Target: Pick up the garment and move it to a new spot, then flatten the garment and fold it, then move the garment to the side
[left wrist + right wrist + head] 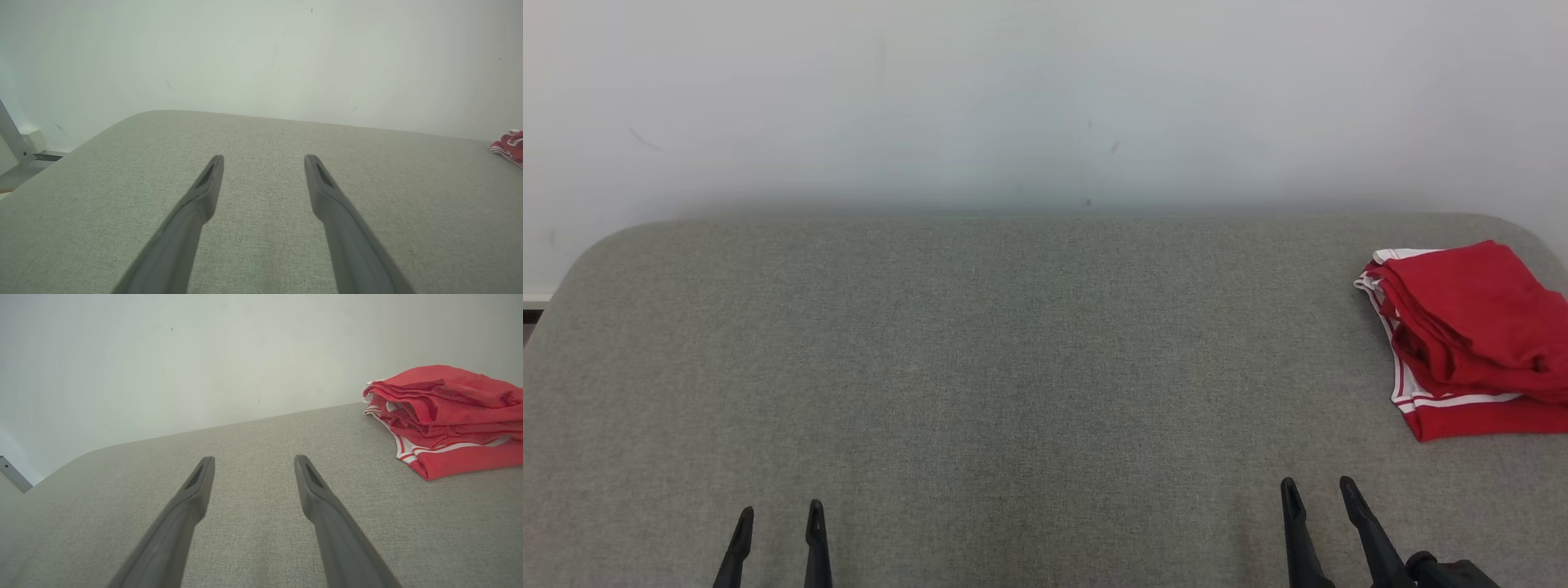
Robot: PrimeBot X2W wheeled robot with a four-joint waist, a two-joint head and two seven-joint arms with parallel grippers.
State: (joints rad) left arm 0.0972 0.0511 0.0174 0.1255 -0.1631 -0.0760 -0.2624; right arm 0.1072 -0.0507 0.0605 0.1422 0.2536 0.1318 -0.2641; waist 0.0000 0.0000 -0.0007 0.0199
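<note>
The garment is red with white stripes along its trim and lies folded in a small stack at the far right of the grey fabric surface, partly cut off by the head view's right edge. The right wrist view shows the garment at upper right, and the left wrist view catches a corner of it at the right edge. My left gripper stands open near the front left, holding nothing. My right gripper is open too, in front of the garment and a little to its left, apart from it.
A pale wall rises straight behind the padded surface. The surface has rounded back corners. A metal bar and a white fitting stand beyond its left end.
</note>
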